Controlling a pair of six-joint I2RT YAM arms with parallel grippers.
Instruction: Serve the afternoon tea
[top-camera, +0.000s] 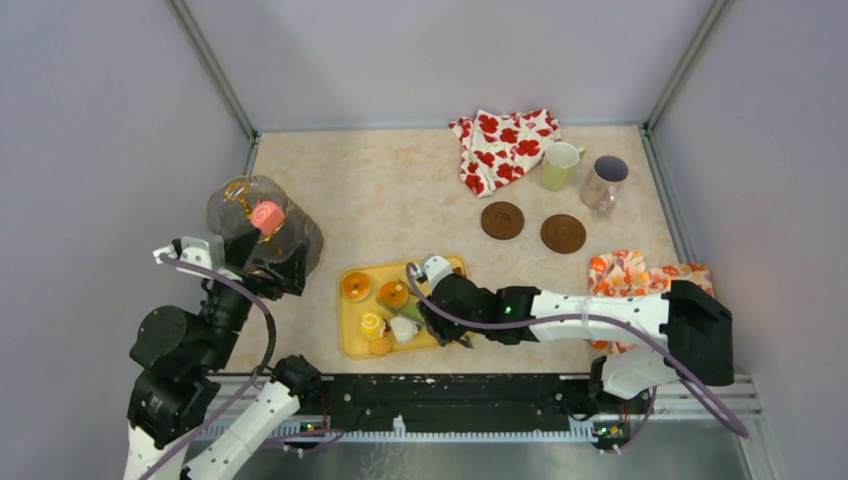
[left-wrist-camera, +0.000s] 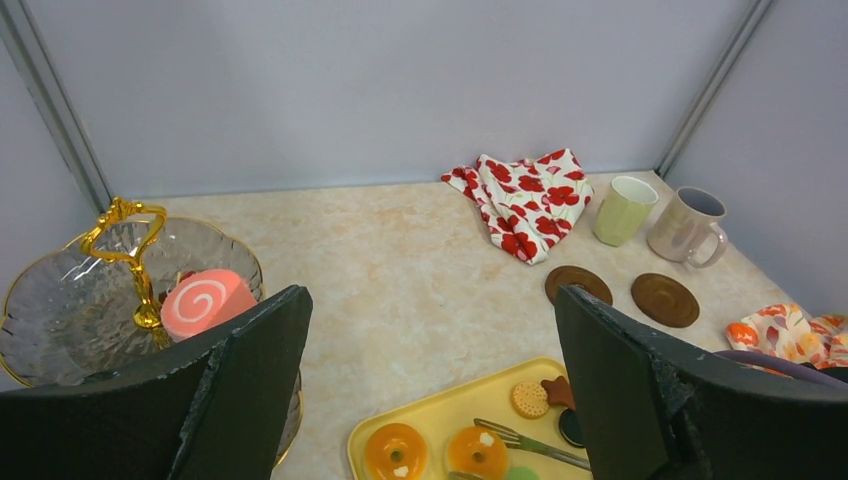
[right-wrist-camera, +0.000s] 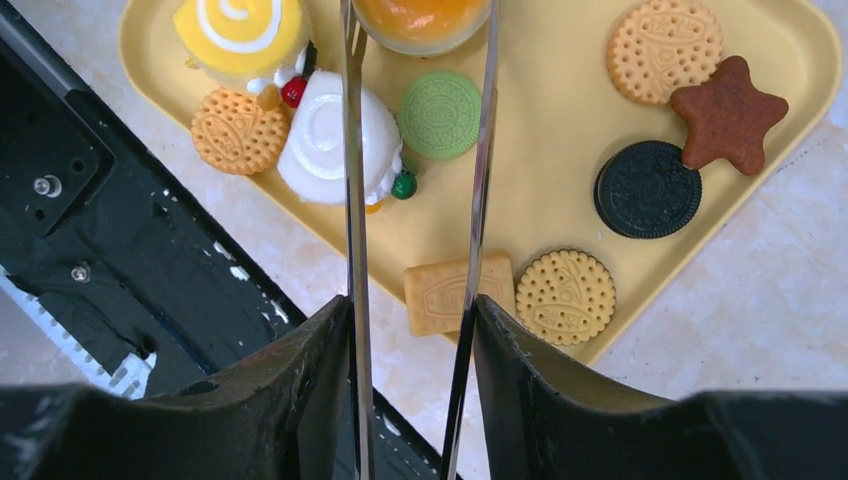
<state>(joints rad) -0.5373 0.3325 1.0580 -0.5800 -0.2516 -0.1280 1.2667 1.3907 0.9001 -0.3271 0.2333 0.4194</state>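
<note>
A yellow tray (top-camera: 350, 318) holds toy sweets: two orange tarts (top-camera: 355, 286), a yellow swirl roll (right-wrist-camera: 238, 30), a white swirl cake (right-wrist-camera: 320, 140) and several biscuits (right-wrist-camera: 565, 296). My right gripper (right-wrist-camera: 410, 320) is shut on the long metal tongs (right-wrist-camera: 352, 200), whose two arms reach forward and flank an orange tart (right-wrist-camera: 420, 20). My left gripper (left-wrist-camera: 430, 300) stands open and holds nothing, beside a glass tiered stand (left-wrist-camera: 60, 310) that carries a pink swirl roll (left-wrist-camera: 205, 300). A pale-yellow mug (top-camera: 560, 165) and a greyish mug (top-camera: 604, 182) stand at the back right.
Two brown coasters (top-camera: 502, 220) lie in front of the mugs. One red-flowered cloth (top-camera: 505, 148) is bunched at the back, and an orange-flowered cloth (top-camera: 640, 275) lies under the right arm. Grey walls close in the table on three sides. The black base rail (top-camera: 450, 400) runs along the near edge.
</note>
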